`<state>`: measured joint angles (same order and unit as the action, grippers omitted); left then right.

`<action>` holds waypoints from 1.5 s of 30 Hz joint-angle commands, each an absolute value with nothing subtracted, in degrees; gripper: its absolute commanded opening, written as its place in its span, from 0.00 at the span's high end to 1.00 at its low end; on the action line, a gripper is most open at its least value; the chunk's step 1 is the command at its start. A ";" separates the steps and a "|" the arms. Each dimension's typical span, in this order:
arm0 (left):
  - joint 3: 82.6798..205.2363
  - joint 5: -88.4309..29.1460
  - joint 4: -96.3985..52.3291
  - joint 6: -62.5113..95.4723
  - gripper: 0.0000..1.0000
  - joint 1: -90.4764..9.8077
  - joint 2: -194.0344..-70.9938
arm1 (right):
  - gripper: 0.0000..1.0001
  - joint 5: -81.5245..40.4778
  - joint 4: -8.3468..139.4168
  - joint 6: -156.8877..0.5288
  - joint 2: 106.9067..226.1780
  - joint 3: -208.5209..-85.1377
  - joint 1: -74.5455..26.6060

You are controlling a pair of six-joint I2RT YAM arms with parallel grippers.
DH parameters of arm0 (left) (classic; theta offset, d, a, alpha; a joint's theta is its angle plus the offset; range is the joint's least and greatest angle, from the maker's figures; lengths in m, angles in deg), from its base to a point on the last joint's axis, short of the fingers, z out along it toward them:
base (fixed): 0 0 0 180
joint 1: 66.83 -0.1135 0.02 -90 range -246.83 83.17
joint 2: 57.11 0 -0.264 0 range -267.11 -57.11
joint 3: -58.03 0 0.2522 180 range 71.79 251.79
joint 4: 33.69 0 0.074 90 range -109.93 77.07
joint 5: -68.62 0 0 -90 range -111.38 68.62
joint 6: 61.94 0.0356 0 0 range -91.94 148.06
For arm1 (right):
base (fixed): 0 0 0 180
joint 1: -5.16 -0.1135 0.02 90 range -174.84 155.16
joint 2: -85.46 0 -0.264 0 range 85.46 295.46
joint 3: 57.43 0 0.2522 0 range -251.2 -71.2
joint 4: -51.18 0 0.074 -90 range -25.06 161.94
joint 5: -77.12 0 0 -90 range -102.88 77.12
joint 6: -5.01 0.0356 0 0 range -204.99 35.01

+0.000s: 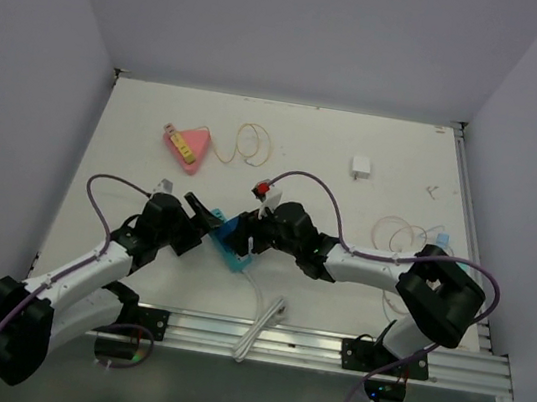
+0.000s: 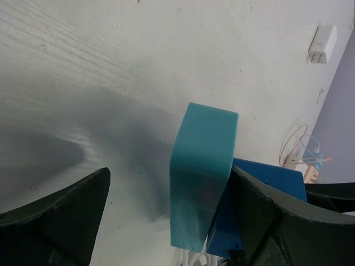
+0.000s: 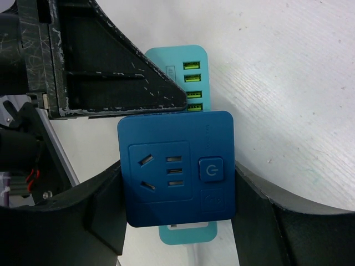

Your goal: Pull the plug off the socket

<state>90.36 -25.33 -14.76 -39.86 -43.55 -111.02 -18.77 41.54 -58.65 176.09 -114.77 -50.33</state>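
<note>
My right gripper (image 3: 178, 191) is closed on the dark blue plug (image 3: 175, 166), one finger flat against each side, so the plug is already mine to pull. It sits on the face of the teal socket strip (image 3: 187, 64), which is held up off the table (image 1: 378, 142) between my two arms. The strip's long axis runs from far left toward the near edge, where its white cord (image 1: 260, 323) trails off. The plug should come straight off that face, up toward my right wrist, across the strip's length and not along it. My left gripper (image 2: 169, 183) stands open astride the strip's far end, one finger well apart from the teal side, the other just beside the plug. I judge it should clamp the strip before I pull. The right wrist view shows the plug's face and the strip's green ports, the left wrist view only plain sides, and the overhead view where the cord runs.
</note>
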 commanded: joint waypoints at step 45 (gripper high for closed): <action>99.64 -22.35 -15.72 -27.33 1.00 -44.16 -115.11 | 0.48 -36.70 39.26 -49.12 184.34 -121.20 -46.79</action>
<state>94.20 -22.46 -15.48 -33.26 -44.33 -116.09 -33.05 33.17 -45.71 185.58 -117.13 -46.28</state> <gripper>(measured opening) 0.401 0.648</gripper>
